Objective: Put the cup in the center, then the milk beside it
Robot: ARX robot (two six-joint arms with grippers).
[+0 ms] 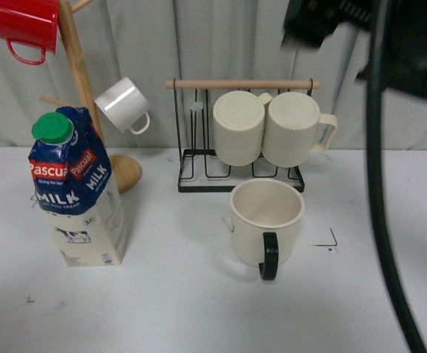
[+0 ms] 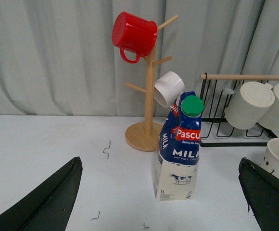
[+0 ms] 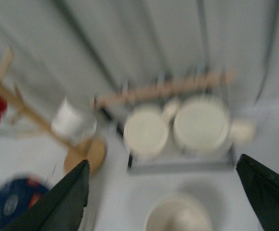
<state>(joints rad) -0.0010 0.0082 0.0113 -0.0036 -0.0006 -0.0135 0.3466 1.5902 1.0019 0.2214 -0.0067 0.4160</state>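
Note:
The cup (image 1: 266, 220), wide and cream with a black handle turned toward me, stands upright on the white table in front of the wire rack. To its left stands the milk (image 1: 77, 187), a blue and cream carton with a green cap. Black corner marks bound the center (image 1: 184, 254); one mark (image 1: 330, 241) lies just right of the cup. My left gripper (image 2: 158, 166) is open, raised and well short of the milk (image 2: 178, 149). My right gripper (image 3: 162, 163) is open above the cup (image 3: 178, 214); that view is blurred.
A black wire rack (image 1: 199, 173) with two ribbed cream mugs (image 1: 239, 129) stands behind the cup. A wooden mug tree (image 1: 81, 73) behind the milk carries a red mug (image 1: 26, 22) and a small white mug (image 1: 121, 105). A black cable (image 1: 379, 184) hangs at the right.

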